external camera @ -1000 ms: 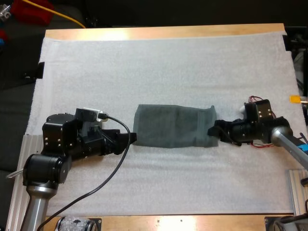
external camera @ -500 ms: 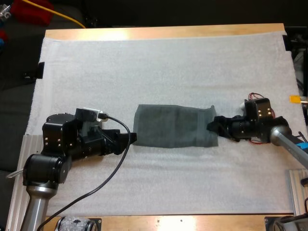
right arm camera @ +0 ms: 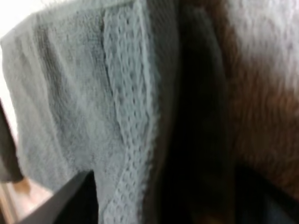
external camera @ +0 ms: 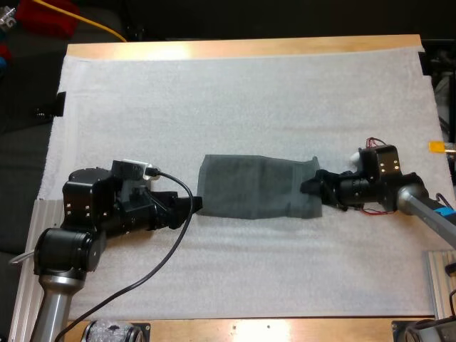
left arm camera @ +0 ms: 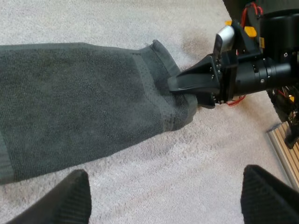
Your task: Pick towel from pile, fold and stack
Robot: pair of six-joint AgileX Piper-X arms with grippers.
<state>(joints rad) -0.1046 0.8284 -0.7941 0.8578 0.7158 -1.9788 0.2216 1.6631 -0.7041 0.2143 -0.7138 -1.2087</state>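
1. The right gripper [external camera: 311, 189] is at the towel's right end. Its fingers [right arm camera: 77, 198] stand wide apart with the hemmed edge between them, and nothing is clamped yet. If it closes too shallow, it may catch only the hem or a single layer, and the cloth could slip out on the lift.
2. The left gripper [external camera: 194, 204] is also spread wide and empty, high above the table near the towel's left end. If it nudges forward before coming down, it would pass over that edge rather than grip it.
3. The towel [external camera: 256, 187] lies flat as a long strip in the middle of the white mat [external camera: 235, 100], between the two grippers. With neither end held, a push from either side would likely skew it, and an uneven grab would give a crooked fold.
4. The mat looks fuzzy, so a low finger could snag it along with the cloth.
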